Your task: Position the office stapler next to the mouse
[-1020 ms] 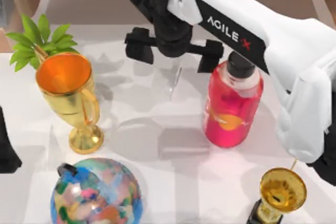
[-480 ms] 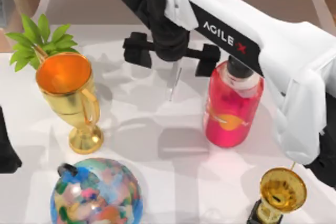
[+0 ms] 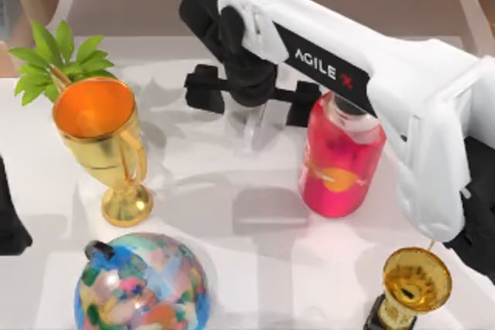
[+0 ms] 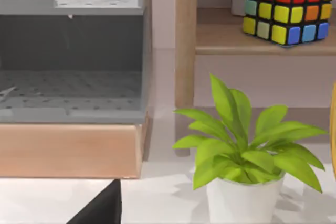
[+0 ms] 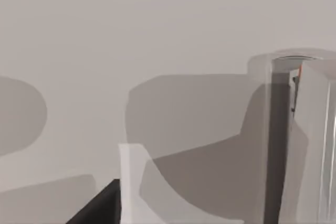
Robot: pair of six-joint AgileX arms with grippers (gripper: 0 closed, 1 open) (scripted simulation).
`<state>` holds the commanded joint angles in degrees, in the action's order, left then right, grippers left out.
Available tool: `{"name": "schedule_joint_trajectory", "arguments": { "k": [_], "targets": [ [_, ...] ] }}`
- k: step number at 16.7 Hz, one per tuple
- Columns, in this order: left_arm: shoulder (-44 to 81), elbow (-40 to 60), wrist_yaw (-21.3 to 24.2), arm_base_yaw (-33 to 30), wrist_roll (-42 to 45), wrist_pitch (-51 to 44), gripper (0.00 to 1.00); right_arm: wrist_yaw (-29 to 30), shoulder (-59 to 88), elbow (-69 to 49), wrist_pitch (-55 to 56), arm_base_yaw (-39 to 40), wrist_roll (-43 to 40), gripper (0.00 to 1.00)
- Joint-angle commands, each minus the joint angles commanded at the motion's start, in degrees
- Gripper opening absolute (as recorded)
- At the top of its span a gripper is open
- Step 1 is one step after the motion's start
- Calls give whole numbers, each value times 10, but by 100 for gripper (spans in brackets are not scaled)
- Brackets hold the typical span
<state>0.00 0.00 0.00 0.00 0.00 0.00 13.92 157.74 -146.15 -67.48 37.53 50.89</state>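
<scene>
Right end effector point(image 3: 251, 96) lowered slightly since earlier | fingers spread wide, gripping nothing | office stapler point(image 3: 254, 125) upright on counter point(image 3: 232, 214) directly beneath it, beside red bottle point(image 3: 340, 161) | left arm parked at left edge

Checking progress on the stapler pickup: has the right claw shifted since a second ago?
Yes. The right claw has edged slightly down, closer to the stapler, judged against the red bottle.

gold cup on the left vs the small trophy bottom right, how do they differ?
The gold cup is much bigger than the small trophy. The gold cup has an orange inside and a side handle; the small trophy's bowl is yellow-gold inside. The gold cup stands on a gold foot; the small trophy sits on a dark base. Both are shiny gold, upright and open-topped.
</scene>
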Motion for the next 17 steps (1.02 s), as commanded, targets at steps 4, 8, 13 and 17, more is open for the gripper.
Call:
{"name": "schedule_joint_trajectory", "arguments": {
  "k": [4,8,13,17],
  "targets": [
    [0,0,0,0,0,0,100,0,0,0,0,0,0,77],
    [0,0,0,0,0,0,100,0,0,0,0,0,0,47],
    [0,0,0,0,0,0,100,0,0,0,0,0,0,10],
    [0,0,0,0,0,0,100,0,0,0,0,0,0,0]
  ]
}}
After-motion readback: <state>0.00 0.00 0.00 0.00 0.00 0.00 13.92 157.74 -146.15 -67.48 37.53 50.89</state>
